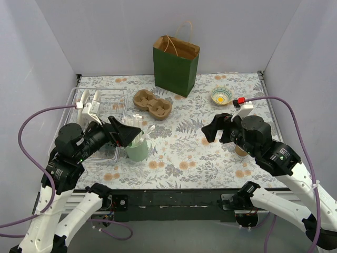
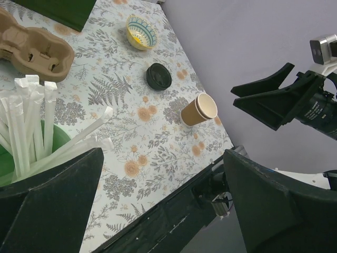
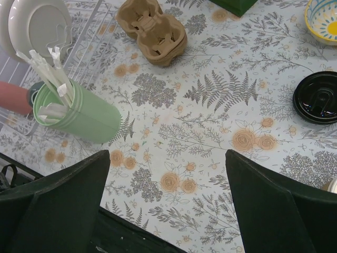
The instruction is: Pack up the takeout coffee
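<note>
- Forward and right of the green bag (image 1: 175, 66), near the worktop (image 1: 184, 153) edge, sits the kraft cup (image 2: 197, 110). Its mouth is open and its cream inside shows, and from overhead it is half tucked under the right arm.
- Its black lid (image 3: 316, 97) lies flat on its own between that cup and the little bowl (image 1: 221, 96), touching neither. So nothing is capped!
- Left pincer (image 2: 163, 154): spread wide and empty, hanging just beside the mint cup of sticks (image 1: 137, 150), forward-left of the bag.
- Right pincer (image 3: 167, 153): spread as well, nothing between its tips, bare print below.
- My read is that packing hasn't begun. The lid has to go on, then the cup goes into the cardboard carrier (image 1: 152, 103) just in front of the bag, or into the bag itself.
- Surface: a flat fern-and-flower print, with a wire rack (image 1: 113, 90) of white plates well left of the bag. Plain pale walls (image 1: 105, 37) close three sides.
</note>
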Controlling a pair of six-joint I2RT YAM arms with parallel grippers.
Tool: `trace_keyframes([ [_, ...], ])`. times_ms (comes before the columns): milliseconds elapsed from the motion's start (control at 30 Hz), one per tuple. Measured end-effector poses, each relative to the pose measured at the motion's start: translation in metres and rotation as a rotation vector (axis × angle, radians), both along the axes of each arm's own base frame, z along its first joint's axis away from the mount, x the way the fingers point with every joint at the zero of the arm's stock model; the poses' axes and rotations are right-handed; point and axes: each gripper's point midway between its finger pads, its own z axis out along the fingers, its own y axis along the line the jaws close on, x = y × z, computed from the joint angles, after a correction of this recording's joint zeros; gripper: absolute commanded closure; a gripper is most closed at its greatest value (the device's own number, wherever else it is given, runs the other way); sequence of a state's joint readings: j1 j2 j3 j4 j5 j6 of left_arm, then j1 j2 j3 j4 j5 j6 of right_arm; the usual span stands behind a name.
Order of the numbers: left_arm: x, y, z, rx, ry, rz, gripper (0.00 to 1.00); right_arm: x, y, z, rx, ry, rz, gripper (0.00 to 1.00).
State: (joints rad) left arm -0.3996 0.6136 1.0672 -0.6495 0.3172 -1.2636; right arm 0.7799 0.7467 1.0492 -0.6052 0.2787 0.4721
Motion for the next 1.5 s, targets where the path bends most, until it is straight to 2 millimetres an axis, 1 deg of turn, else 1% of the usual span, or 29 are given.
trace_keyframes([
  [167,-0.003,0.002,-0.005,0.004,-0.008,0.0,0.02,0.0,0.0,0.0,0.009,0.008,-0.006,0.06],
  [267,-0.003,0.002,-0.01,0.013,-0.007,0.001,0.02,0.002,-0.003,-0.002,0.006,0.012,-0.032,0.09],
  [367,-0.003,0.003,-0.012,0.022,-0.011,0.0,0.02,0.008,-0.013,-0.011,-0.043,0.023,-0.09,0.12],
  [467,-0.002,0.004,-0.012,0.025,-0.033,0.004,0.02,0.019,-0.026,-0.023,-0.128,0.035,-0.176,0.14],
  [500,-0.001,0.004,-0.013,0.026,-0.039,0.006,0.02,0.024,-0.033,-0.028,-0.172,0.041,-0.215,0.14],
  [533,-0.001,0.004,-0.013,0.027,-0.046,0.008,0.02,0.029,-0.04,-0.032,-0.215,0.045,-0.254,0.1],
  [567,-0.001,0.005,-0.014,0.027,-0.052,0.009,0.02,0.034,-0.046,-0.034,-0.25,0.047,-0.293,0.12],
  [633,0.001,0.005,-0.015,0.03,-0.063,0.013,0.02,0.047,-0.061,-0.043,-0.339,0.063,-0.381,0.21],
  [667,0.002,0.005,-0.017,0.034,-0.065,0.014,0.02,0.054,-0.07,-0.048,-0.385,0.075,-0.422,0.3],
  [700,0.004,0.005,-0.019,0.038,-0.069,0.014,0.02,0.059,-0.08,-0.054,-0.426,0.096,-0.461,0.35],
  [767,0.006,0.004,-0.024,0.048,-0.07,0.013,0.02,0.069,-0.102,-0.066,-0.482,0.144,-0.537,0.42],
  [833,0.008,0.004,-0.03,0.057,-0.073,0.014,0.02,0.077,-0.127,-0.074,-0.501,0.195,-0.614,0.45],
  [900,0.01,0.005,-0.036,0.066,-0.075,0.018,0.02,0.08,-0.151,-0.08,-0.494,0.235,-0.688,0.49],
  [967,0.011,0.006,-0.043,0.073,-0.078,0.025,0.02,0.079,-0.174,-0.088,-0.485,0.274,-0.757,0.53],
  [1033,0.012,0.007,-0.049,0.078,-0.078,0.031,0.02,0.076,-0.191,-0.099,-0.482,0.319,-0.804,0.54],
  [1067,0.012,0.007,-0.05,0.079,-0.078,0.032,0.02,0.073,-0.198,-0.105,-0.478,0.341,-0.823,0.57],
  [1167,0.013,0.007,-0.052,0.079,-0.084,0.033,0.02,0.066,-0.215,-0.127,-0.448,0.408,-0.859,0.6],
  [1267,0.013,0.006,-0.05,0.076,-0.092,0.033,0.02,0.053,-0.231,-0.15,-0.417,0.473,-0.893,0.63],
  [1367,0.013,0.007,-0.05,0.076,-0.092,0.033,0.02,0.043,-0.237,-0.163,-0.394,0.509,-0.909,0.65],
  [1500,0.009,0.008,-0.047,0.068,-0.109,0.034,0.02,0.043,-0.236,-0.169,-0.366,0.514,-0.9,0.66],
])
